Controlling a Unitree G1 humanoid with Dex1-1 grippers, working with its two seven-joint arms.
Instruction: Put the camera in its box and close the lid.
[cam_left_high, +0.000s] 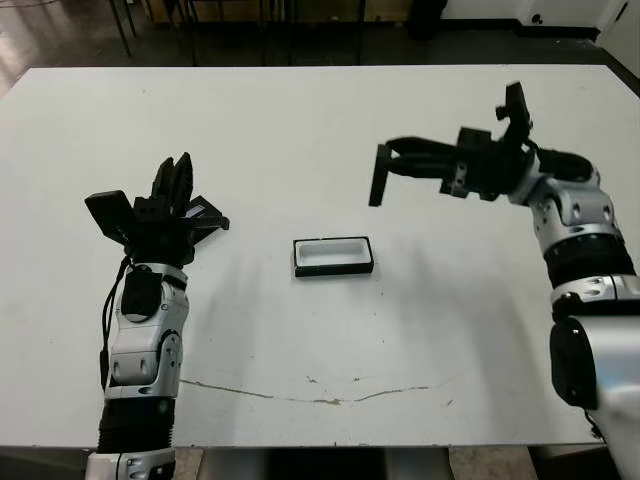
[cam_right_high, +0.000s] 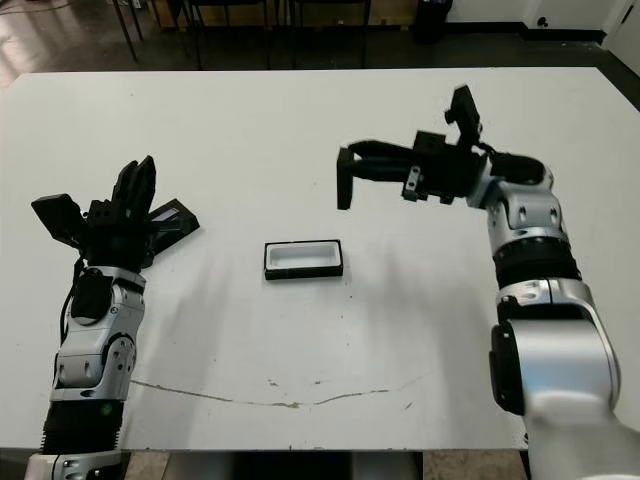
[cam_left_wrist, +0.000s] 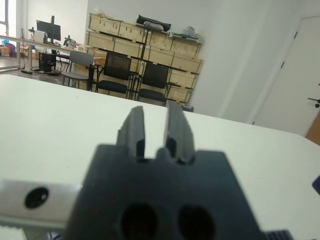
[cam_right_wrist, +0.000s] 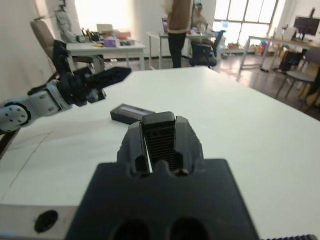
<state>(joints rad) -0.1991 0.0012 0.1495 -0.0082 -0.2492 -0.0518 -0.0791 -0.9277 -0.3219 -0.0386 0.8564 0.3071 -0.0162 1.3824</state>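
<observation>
The box (cam_left_high: 333, 256) is sitting open at mid-table (cam_left_high: 300, 140), showing only white lining inside. The right tool (cam_left_high: 378, 176) is gripping the camera (cam_right_wrist: 158, 137) above and beyond the box. The left tool (cam_left_high: 178, 180) is hovering with fingers slightly parted, holding nothing, with the lid (cam_right_high: 168, 219) lying just beside it.

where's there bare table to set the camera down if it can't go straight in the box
The near strip between the box and the table's front edge is bare, as is the whole far half. The left is crowded: the lid lies by the left tool. The right tool, gripping the camera, hangs beyond the box.
</observation>
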